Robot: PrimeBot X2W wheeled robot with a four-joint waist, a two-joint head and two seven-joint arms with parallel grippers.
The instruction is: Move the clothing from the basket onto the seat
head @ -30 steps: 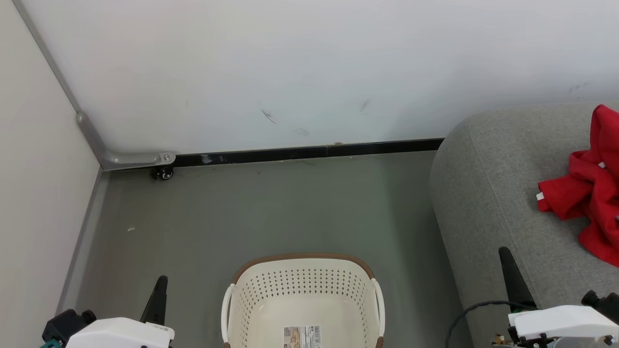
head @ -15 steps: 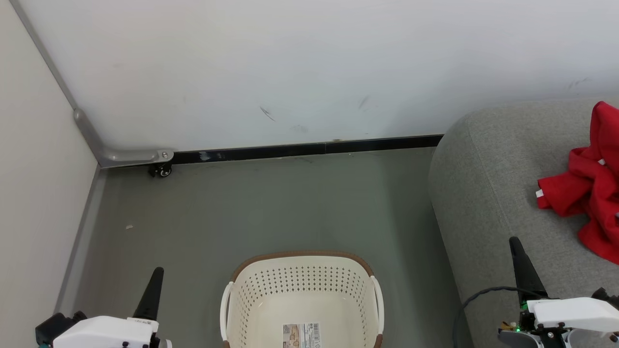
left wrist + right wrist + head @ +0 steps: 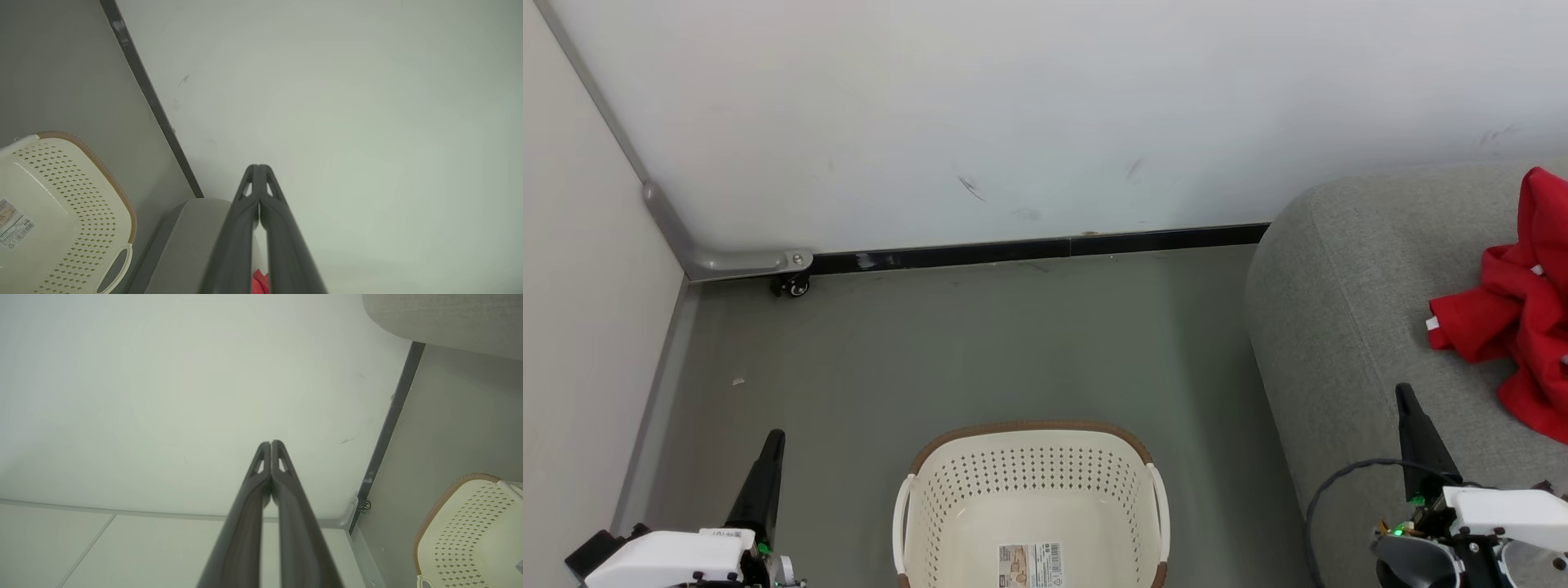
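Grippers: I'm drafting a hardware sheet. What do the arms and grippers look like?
The left gripper and right gripper each have long, dark, tapering fingers with small triangular cut-outs near the tips, on white wrist housings. A black cable loops by the right wrist, and small green lights glow at both wrists.

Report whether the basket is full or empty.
Empty, as far as visible: the basket shows a bare floor and a label; the clothing lies on the seat.
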